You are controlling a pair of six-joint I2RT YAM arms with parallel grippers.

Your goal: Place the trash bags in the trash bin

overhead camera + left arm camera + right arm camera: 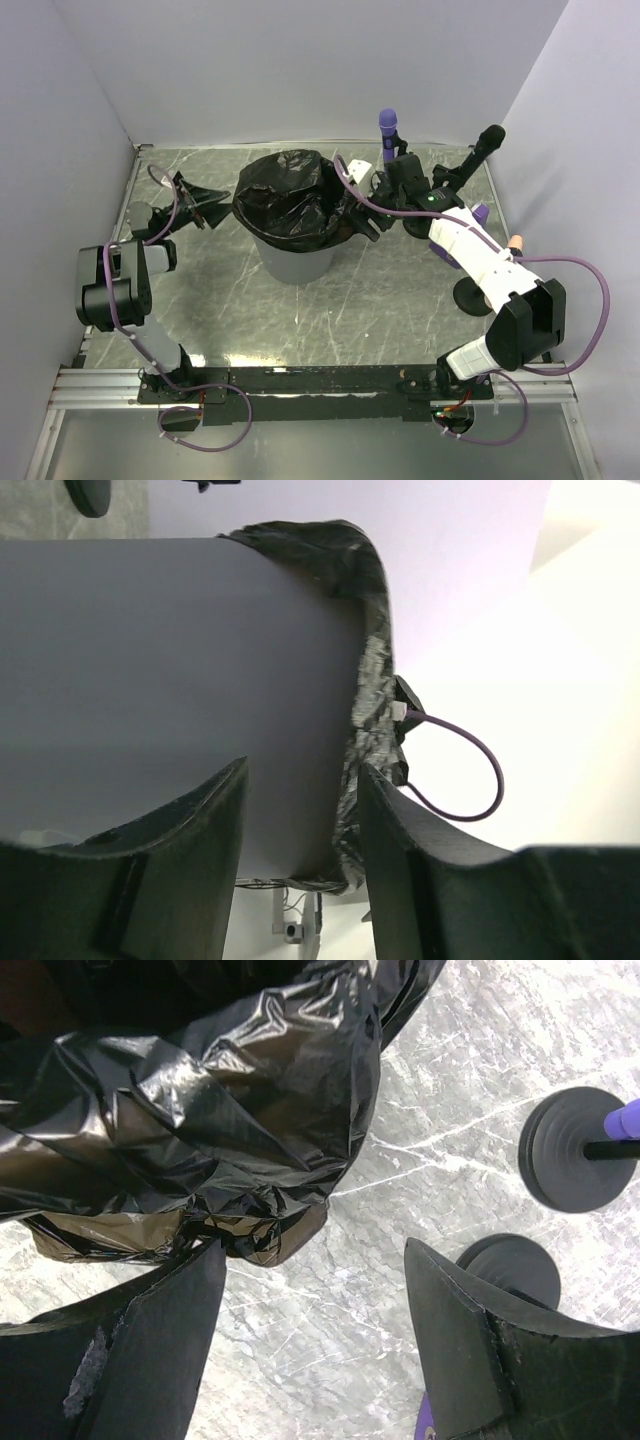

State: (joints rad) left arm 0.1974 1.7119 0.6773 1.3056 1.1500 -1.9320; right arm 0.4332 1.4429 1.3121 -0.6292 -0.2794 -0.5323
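The light grey trash bin stands mid-table with a black trash bag lining it and folded out over its rim. My left gripper sits just left of the rim. In the left wrist view it is open, facing the bin's grey wall, and the bag's crinkled edge runs close along the inside of the right finger. My right gripper is at the bin's right side, open over bare marble. The bag's hanging fold brushes its left finger.
A purple microphone and a black microphone stand behind the right arm. Their round black bases rest on the marble table close to my right fingers. White walls enclose the table on three sides.
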